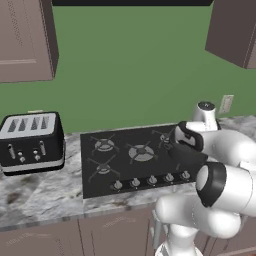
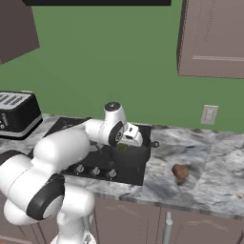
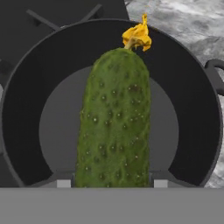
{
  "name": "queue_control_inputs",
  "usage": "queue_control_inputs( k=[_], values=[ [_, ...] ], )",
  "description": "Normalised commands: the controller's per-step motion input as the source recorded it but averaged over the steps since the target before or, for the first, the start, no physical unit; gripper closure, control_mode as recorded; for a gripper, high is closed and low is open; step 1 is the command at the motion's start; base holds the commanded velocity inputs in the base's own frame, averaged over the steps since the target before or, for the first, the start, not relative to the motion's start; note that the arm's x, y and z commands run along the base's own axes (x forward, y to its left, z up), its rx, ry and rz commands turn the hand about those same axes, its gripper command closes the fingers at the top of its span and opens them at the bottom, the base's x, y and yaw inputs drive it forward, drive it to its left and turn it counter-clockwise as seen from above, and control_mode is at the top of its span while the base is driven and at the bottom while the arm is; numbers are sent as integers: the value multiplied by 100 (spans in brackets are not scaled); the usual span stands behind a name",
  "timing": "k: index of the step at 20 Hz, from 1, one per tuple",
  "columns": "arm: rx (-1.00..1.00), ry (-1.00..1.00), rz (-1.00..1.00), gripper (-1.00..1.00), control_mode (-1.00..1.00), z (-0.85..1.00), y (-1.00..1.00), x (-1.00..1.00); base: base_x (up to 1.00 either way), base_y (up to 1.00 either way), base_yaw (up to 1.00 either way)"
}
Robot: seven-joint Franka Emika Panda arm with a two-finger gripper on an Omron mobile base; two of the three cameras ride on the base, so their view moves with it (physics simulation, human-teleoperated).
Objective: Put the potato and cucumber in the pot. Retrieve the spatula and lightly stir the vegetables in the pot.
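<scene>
In the left base view the white arm is reaching over the right end of the black stove (image 1: 137, 155), and its own body is hiding the gripper and part of the pot. A black four-slot toaster (image 1: 32, 141) is sitting on the marble counter (image 1: 40, 195) well to the left of the stove, and a row of knobs (image 1: 151, 180) is running along the stove's front edge.

In the right base view the gripper (image 2: 125, 145) is hanging just above the pot (image 2: 131, 159), a low dark pot standing on the stove's right end. A green bit of the cucumber (image 2: 123, 147) is showing beneath the hand at the pot's mouth. The potato (image 2: 180, 171), a small rounded reddish-brown lump, is lying on the counter to the right of the stove, apart from the pot. A pale wall outlet (image 2: 208, 114) is sitting on the green wall above it.

In the hand view the cucumber (image 3: 114, 118) is standing between the finger tips, which are closing on its near end and holding it. It is dark green and bumpy with pale dots, with a withered yellow blossom at its far tip. Behind it lies the pot (image 3: 26, 100), with black walls, a grey floor and a handle at the right edge, so the cucumber is hanging over the pot's mouth
</scene>
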Motion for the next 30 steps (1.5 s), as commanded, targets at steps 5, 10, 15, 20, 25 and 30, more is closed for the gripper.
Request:
queue_control_inputs(
  k=[5, 10, 15, 20, 25, 30],
  values=[
    [0, 8, 0, 100, -100, -20, -3, 12, 0, 0, 0],
    [0, 9, 0, -100, -100, -13, -7, 11, 0, 0, 0],
    [1, 4, 0, -100, -100, 0, -7, -6, 0, 0, 0],
    [7, 0, 0, -100, -100, 1, -4, -16, 0, 0, 0],
    [16, -2, 0, -100, -100, 30, -11, -15, 0, 0, 0],
    [14, 0, -1, -100, -100, 70, -22, -26, 0, 0, 0]
  ],
)
